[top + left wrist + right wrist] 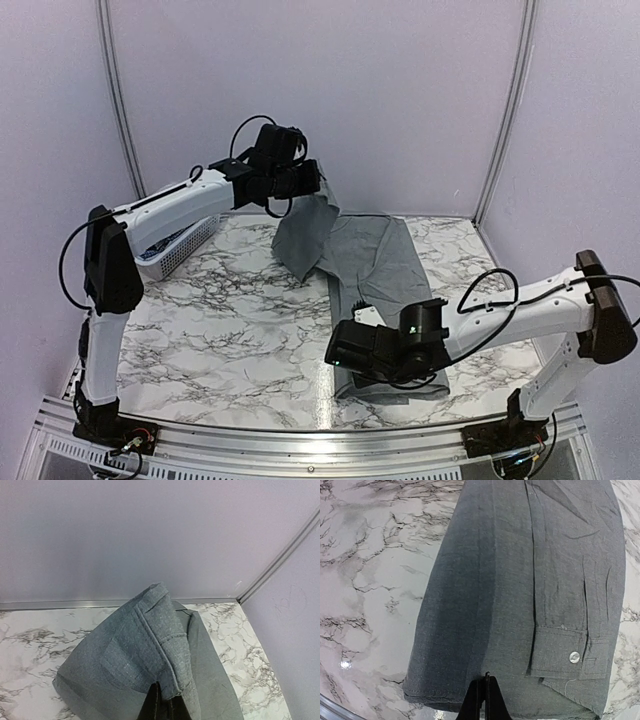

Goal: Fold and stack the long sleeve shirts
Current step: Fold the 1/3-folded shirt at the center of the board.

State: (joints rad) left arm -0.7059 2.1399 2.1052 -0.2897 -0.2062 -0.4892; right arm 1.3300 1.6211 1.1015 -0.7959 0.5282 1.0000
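Grey long sleeve shirt laid as a long folded strip on the marble table, far end held lifted off the surface by the left gripper, clamped on the cloth, near hem pinched by the closed right gripper.

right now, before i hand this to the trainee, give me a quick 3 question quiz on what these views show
1. True or false: the left gripper holds one end of the grey shirt lifted off the marble table.
2. Where is the white basket? A) far left of the table, behind the left arm B) near right corner C) on top of the shirt
3. Fill in: in the right wrist view, the cuff shows one white ____.

Key: 1 true; 2 A; 3 button.
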